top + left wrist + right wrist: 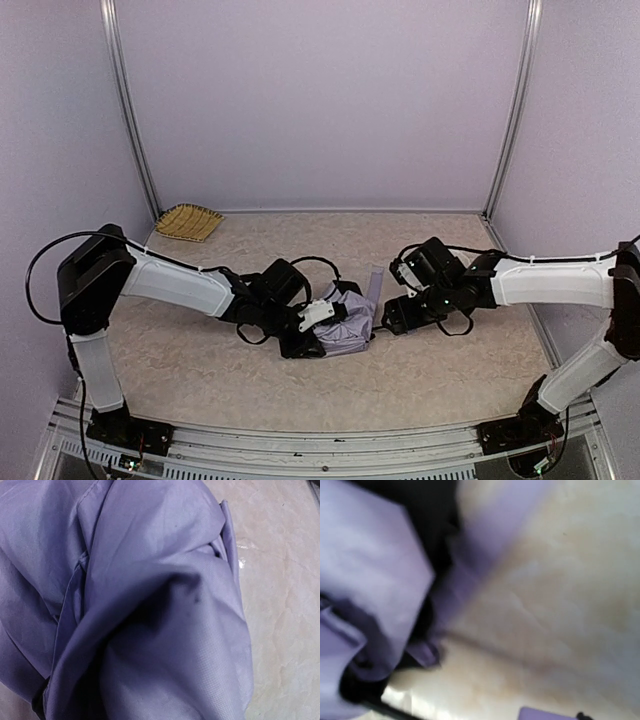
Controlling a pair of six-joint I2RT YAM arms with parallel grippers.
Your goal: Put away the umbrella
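The umbrella (345, 325) lies as a crumpled lavender bundle mid-table, and its fabric strap (375, 285) sticks out toward the back. My left gripper (308, 338) is pressed into the bundle's left side. The left wrist view is filled with the lavender fabric (150, 605), and my fingers are hidden. My right gripper (388, 320) is open and raised just off the bundle's right side. The blurred right wrist view shows fabric with a black underside (375, 580) at the left. A small lavender piece (545, 714), perhaps the handle, sits at the bottom edge. No fingers show there.
A woven straw basket (188, 221) sits at the back left corner. The beige marbled tabletop (440, 380) is bounded by lavender walls with metal posts (510, 110). The table's front rail (320, 445) runs between the arm bases.
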